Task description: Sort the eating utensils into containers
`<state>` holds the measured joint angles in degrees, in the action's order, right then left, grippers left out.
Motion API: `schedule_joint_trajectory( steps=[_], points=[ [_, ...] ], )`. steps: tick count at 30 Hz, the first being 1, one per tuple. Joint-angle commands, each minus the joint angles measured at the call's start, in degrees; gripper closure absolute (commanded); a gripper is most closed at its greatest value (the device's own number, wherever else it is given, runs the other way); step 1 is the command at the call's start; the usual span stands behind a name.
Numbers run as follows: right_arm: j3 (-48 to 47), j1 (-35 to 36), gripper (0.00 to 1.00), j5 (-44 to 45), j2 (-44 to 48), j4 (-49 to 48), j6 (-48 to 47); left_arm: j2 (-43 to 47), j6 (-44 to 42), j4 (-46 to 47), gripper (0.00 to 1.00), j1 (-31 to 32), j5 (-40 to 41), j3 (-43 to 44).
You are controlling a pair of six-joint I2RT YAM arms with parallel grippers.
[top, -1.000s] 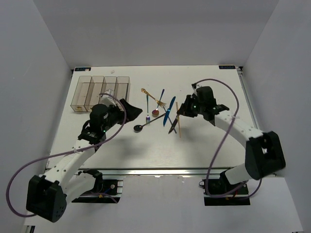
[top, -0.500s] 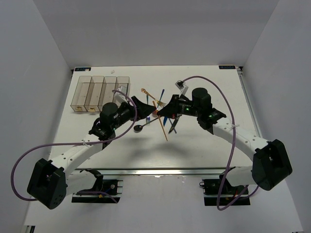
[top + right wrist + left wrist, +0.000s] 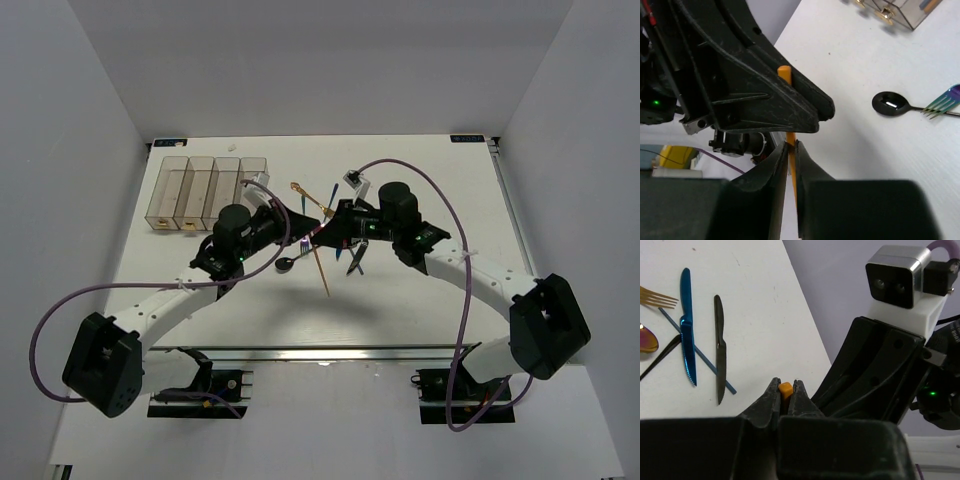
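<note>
The left pincer (image 3: 786, 386) and the right pincer (image 3: 790, 146) are both clamping one slim orange chopstick (image 3: 321, 270) above the white desk (image 3: 400, 305).

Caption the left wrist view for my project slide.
Left gripper jaws shut on an orange chopstick tip, blue knife and black knife on the table beyond.

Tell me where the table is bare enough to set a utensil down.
Free: the table right of the right arm, and the near strip between the arms. Crowded: the centre, where left gripper and right gripper pinch the orange chopstick among loose utensils; the containers fill the far left.
</note>
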<state>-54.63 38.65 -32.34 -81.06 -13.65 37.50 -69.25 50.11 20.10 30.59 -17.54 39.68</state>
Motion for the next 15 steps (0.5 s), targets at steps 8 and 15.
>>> schedule_joint_trajectory(
  steps=[8,15],
  points=[
    [2.9,-8.1,0.11,13.1,7.4,8.0,-0.8,-6.8,-29.2,-40.5,1.00,-0.4,41.2,29.8],
    [6.1,-12.6,0.11,15.0,12.1,12.7,-3.8,-29.1,-45.2,-48.5,1.00,-10.4,46.6,55.4]
  ],
)
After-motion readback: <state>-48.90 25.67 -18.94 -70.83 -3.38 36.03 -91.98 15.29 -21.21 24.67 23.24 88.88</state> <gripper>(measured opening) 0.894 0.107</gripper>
